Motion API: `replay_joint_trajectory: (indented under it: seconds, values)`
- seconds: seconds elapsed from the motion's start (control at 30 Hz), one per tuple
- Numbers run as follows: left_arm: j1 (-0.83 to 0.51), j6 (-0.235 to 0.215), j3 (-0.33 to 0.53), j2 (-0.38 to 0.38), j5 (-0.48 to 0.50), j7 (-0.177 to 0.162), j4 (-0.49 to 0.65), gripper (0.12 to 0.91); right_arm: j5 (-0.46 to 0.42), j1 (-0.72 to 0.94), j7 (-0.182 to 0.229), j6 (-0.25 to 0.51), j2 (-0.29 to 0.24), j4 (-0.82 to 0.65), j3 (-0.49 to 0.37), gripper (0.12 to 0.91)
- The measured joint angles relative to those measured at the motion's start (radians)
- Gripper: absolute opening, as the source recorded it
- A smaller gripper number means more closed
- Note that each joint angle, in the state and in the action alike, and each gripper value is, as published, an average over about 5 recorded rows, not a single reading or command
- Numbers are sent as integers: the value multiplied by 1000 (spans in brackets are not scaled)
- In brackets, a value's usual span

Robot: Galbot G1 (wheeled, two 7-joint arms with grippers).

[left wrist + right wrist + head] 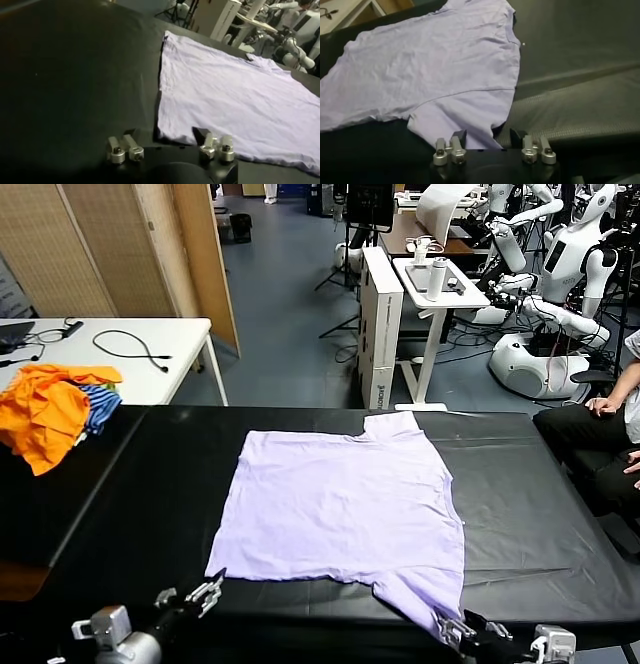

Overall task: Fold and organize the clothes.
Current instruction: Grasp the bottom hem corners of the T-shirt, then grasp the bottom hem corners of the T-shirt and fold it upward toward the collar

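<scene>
lavender shirt flat on the black table, both grippers at its near edge

we see the black table [540, 514] filling most of the head view, and on it the pale lavender t-shirt [340, 509] lies spread flat, plain side up, one sleeve toward the far edge and the other running off toward the near right corner. left of it, on the table's far left end, sits a heap of orange garments [45, 409] with a blue-striped garment [98, 406] tucked against it. our left gripper [169, 142] hangs low at the shirt's near left corner, fingers spread, the corner between them. our right gripper [489, 140] sits at the end of the near sleeve, fingers spread with the sleeve's hem lying between them, not pinched.
</scene>
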Motion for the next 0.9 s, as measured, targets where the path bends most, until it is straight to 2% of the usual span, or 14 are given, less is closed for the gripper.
replay_joint_trajectory:
  seconds: [0.17,0.27,0.37,0.63,0.9]
  values:
    - [-2,1,3,-3,7,-1,3,243,0,-1,0,0,1,2,-3,222]
    - [-5,2,5,-5,8,-2,5,205,0,-8,2,0,1,10,-4,162]
    - [-2,2,3,-5,8,-2,3,167,1,-21,10,0,-1,26,-4,140]
    - [56,4,-35,19,4,-5,-56,147,0,-59,26,0,-4,68,-9,140]
    - [109,-13,-57,3,9,-2,-124,147,37,2,10,0,-5,67,5,140]
